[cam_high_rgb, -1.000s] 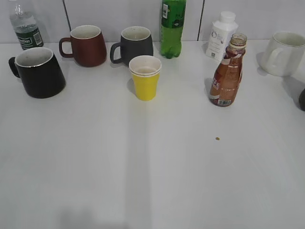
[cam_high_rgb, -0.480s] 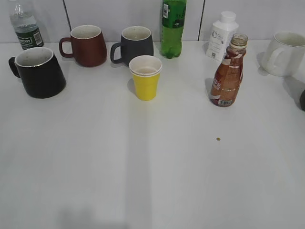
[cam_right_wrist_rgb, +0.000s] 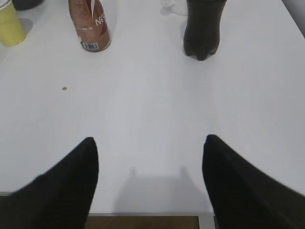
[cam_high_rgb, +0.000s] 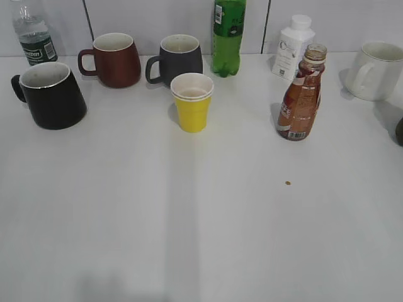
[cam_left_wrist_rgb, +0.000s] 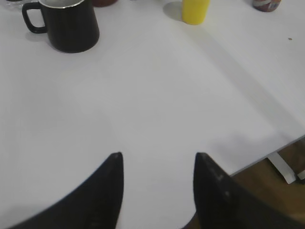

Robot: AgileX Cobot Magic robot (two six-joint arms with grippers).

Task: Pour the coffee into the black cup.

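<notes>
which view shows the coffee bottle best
The exterior view: the whole coffee bottle stands upright, open mouth visible. The right wrist view shows only its lower body and label; the left wrist view catches just its base.

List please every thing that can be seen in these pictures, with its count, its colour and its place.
coffee bottle: 1, brown liquid with brown-orange label, right of centre, upright, no cap
black cup: 1, glossy black, white inside, far left
maroon mug: 1, back row left
dark grey mug: 1, back row, beside the maroon mug
yellow cup: 1, yellow, centre, in front of the grey mug
green bottle: 1, back centre
white bottle: 1, behind the coffee bottle
water bottle: 1, clear, back left corner
white mug: 1, far right
dark bottle: 1, dark liquid, right of the coffee bottle in the right wrist view
small speck: 1, brownish, on the table
left pincer: 1, black, open, empty
right pincer: 1, black, open, empty
</notes>
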